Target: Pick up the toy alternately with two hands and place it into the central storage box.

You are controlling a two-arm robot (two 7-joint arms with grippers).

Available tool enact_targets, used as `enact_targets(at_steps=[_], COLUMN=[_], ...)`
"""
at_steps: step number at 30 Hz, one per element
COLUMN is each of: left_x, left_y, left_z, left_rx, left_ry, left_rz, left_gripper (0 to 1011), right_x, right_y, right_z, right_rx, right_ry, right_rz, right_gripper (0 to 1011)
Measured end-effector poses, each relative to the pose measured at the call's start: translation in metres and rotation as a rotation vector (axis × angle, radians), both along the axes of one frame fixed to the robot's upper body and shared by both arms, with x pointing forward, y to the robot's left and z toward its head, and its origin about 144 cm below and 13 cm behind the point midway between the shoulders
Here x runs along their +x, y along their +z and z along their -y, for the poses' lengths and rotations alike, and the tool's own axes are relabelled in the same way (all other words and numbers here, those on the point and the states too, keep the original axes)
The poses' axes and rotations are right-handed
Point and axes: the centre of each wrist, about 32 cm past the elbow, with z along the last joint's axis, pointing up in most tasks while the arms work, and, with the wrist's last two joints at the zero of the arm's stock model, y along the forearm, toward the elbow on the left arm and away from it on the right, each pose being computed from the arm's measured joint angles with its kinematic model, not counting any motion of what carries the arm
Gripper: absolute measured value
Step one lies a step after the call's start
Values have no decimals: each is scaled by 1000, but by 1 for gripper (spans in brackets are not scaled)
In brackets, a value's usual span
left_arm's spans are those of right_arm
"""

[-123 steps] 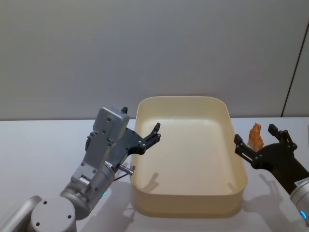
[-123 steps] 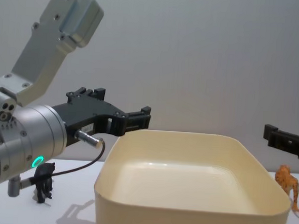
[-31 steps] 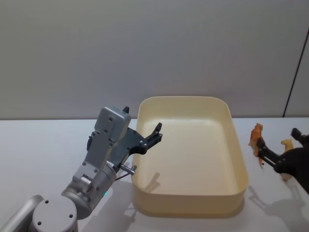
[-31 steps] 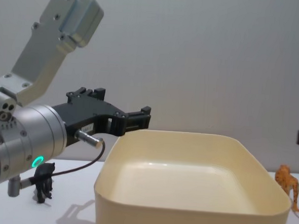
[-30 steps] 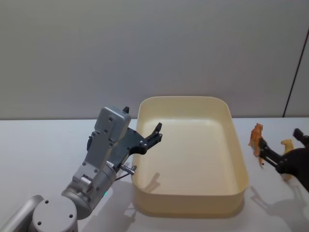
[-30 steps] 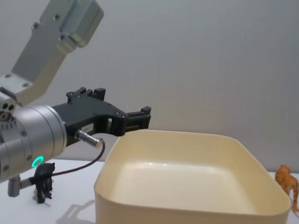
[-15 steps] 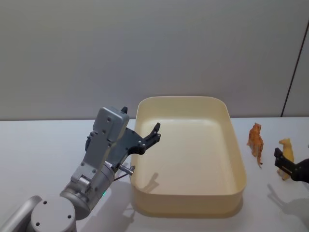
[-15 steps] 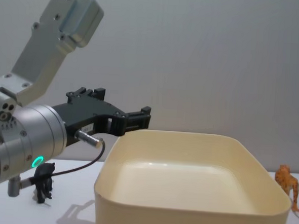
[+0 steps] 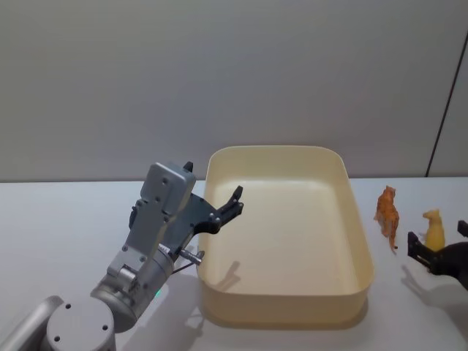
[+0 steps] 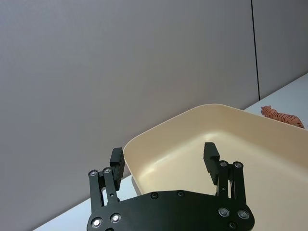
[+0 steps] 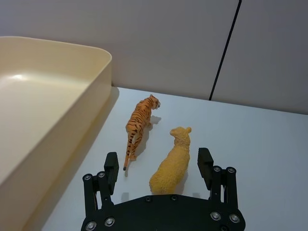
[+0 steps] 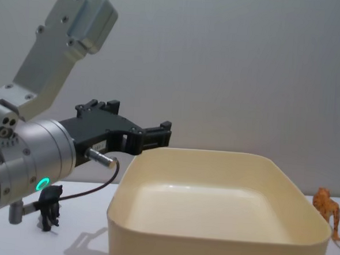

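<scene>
Your right hand (image 11: pixel 158 162) hung wide open by the yellow sheep (image 11: pixel 174 159), right of the central storage box (image 9: pixel 285 150); your left hand (image 10: pixel 163 154), also wide, hovered at its left rim.

The left gripper (image 9: pixel 235 200), fingers (image 10: pixel 117 160) spread wide, hangs raised and pointing forward at the end of its bent silver arm (image 9: pixel 150 245), while the right gripper (image 11: pixel 158 159) sits low on the robot's right, fingers likewise spread apart.
</scene>
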Motion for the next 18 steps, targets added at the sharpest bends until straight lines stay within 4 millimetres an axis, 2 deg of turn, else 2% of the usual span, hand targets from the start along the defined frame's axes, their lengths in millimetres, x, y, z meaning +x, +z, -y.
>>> enact_targets(at_steps=[14,18], left_x=[0,0], left_y=[0,0], left_z=[0,0], left_rx=[0,0], left_ry=[0,0], left_rz=[0,0], left_gripper=[1001,1001], right_x=[23,26], right_y=[-15,-18], right_z=[-9,-10], right_rx=[-55,-63], right_ry=[-67,-77], right_rz=[-44,-51], right_gripper=[999,929])
